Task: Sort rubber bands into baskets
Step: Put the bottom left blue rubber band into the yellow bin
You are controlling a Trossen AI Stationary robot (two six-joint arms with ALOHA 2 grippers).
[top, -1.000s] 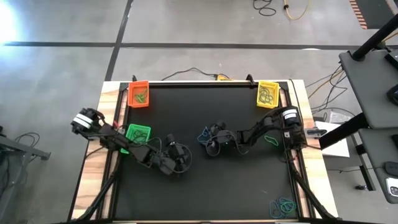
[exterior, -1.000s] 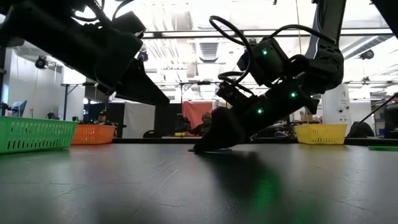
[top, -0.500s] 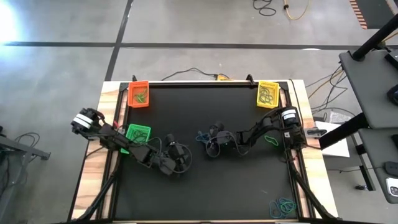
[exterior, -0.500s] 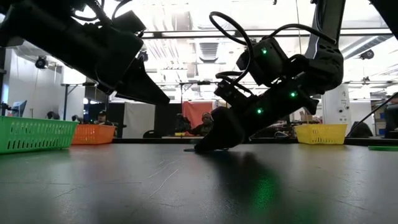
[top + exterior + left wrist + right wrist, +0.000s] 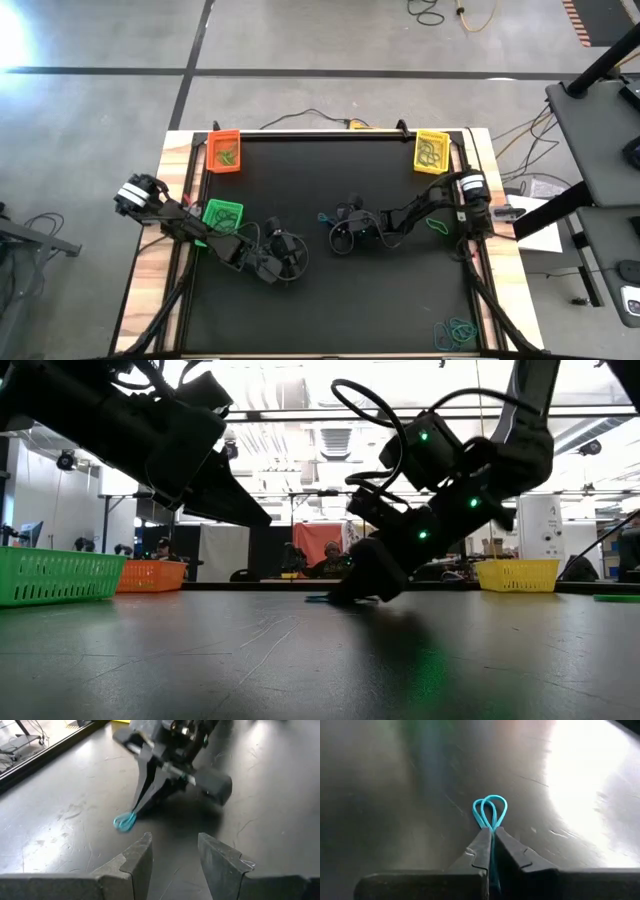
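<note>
My right gripper [image 5: 491, 837] is pinched shut on a teal rubber band [image 5: 490, 811], tips down at the black table [image 5: 330, 310] near its middle. In my right wrist view the band's pinched end is hidden between my fingers [image 5: 477, 851]; only two squeezed loops poke out past the tips. Long axis runs straight out along my fingers, loops pointing away from the wrist. From the left wrist view the same band [image 5: 124, 821] sits at the tip of that gripper [image 5: 135, 813], lying on or just above the table, can't tell which. High view: band barely a speck at the gripper [image 5: 326, 219], shape unreadable. Low view: a thin teal sliver [image 5: 318, 598] at table level, beside the fingertips.

My left gripper [image 5: 172, 851] hovers nearby, fingers parted partway, nothing between them.

Green basket [image 5: 222, 214] is partly covered by my left arm. Orange basket [image 5: 224, 150] and yellow basket [image 5: 431, 150] sit at the far corners, each with bands inside, colours hard to make out. A loose green band [image 5: 437, 225] lies by the right arm's base, and a clump of bands [image 5: 455, 333] at the near right corner lies whole inside the table's edge.
</note>
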